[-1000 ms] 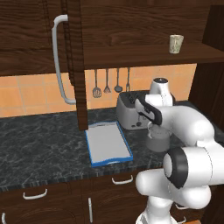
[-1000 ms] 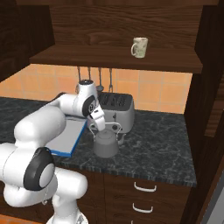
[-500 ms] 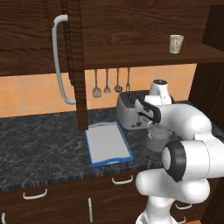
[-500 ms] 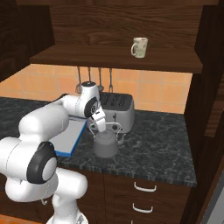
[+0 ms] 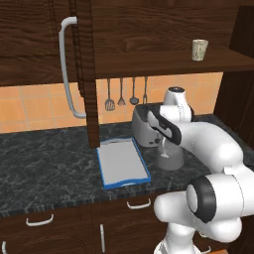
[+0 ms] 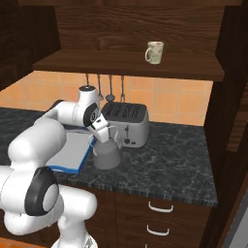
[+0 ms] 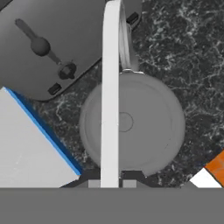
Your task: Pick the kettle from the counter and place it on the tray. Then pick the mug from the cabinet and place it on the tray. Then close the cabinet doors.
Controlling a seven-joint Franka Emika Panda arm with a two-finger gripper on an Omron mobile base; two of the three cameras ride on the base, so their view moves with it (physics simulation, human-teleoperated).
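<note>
The squat grey kettle (image 5: 170, 159) (image 6: 107, 156) (image 7: 144, 122) hangs just above the dark counter (image 5: 44, 158) between the toaster and the tray. My gripper (image 5: 163, 144) (image 6: 102, 133) (image 7: 110, 181) hangs right above its lid, and in the hand view the fingers press against both sides of the thin light wire handle (image 7: 110, 87). The blue-rimmed tray (image 5: 124, 181) (image 6: 72, 167) (image 7: 43, 131) lies flat just left of the kettle. The beige mug (image 5: 199, 49) (image 6: 154, 52) sits on the cabinet shelf (image 5: 163, 62) above.
A silver toaster (image 5: 144, 126) (image 6: 127, 121) (image 7: 57, 39) stands close behind the kettle. An open cabinet door (image 5: 84, 74) with a long bar handle (image 5: 67, 74) hangs over the tray's far left corner. Utensils (image 5: 121, 94) hang on the tiled wall.
The jaws have come together from wide open onto the kettle's wire handle. The hand has risen slightly. The kettle has moved slightly toward the tray.
</note>
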